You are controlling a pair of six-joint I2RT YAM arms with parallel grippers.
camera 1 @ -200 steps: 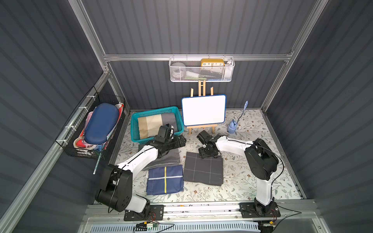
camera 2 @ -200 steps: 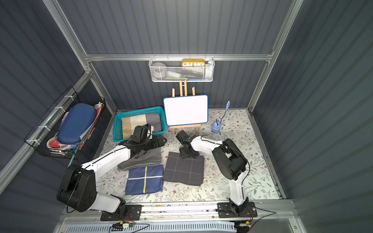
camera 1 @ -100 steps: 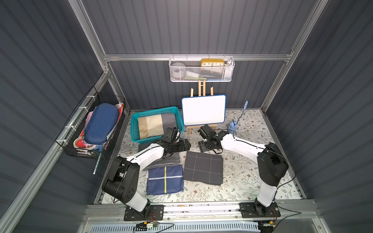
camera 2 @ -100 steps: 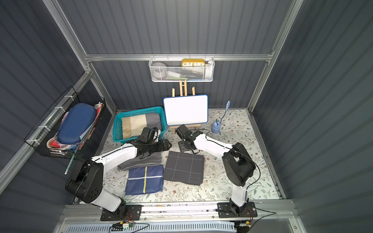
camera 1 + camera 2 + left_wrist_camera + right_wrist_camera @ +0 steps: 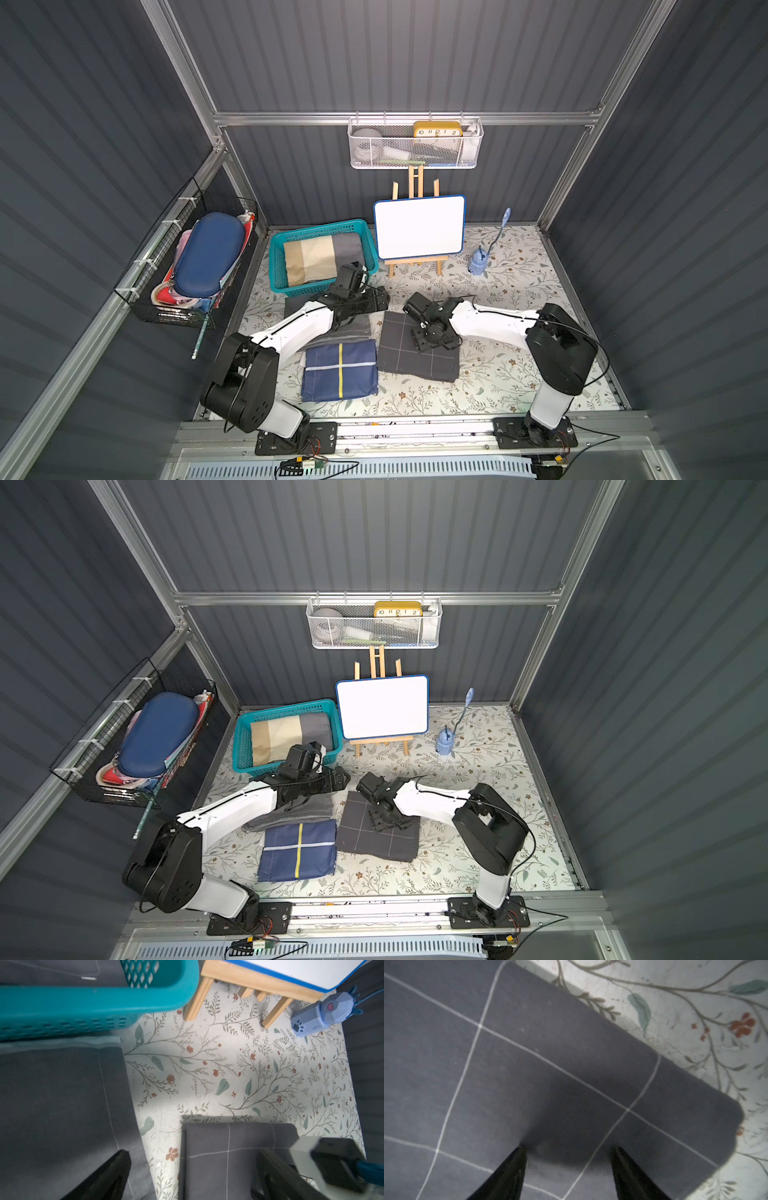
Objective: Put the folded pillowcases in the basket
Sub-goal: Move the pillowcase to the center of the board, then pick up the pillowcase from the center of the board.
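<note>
In both top views, the grid-lined grey pillowcase [image 5: 419, 357] is lying flat near the middle of the floral mat [image 5: 519, 374]. The teal basket [image 5: 275, 266] is sitting at its 11 o'clock, already carrying a striped cloth [image 5: 316, 259]. The right gripper [image 5: 430, 340] is pointing down at the pillowcase's middle. The left gripper [image 5: 382, 297] is hanging near its 10 o'clock corner. In the left wrist view, the left gripper's jaws are standing wide apart and empty, straddling the gap between a plain grey cloth [image 5: 62, 1095] and the pillowcase. In the right wrist view, the right gripper's jaws are standing partly apart, gripping nothing, with the tips at the fabric. Pinching mid-panel is risking lifting only the top layer, so the fold could open and snag on the basket rim.
</note>
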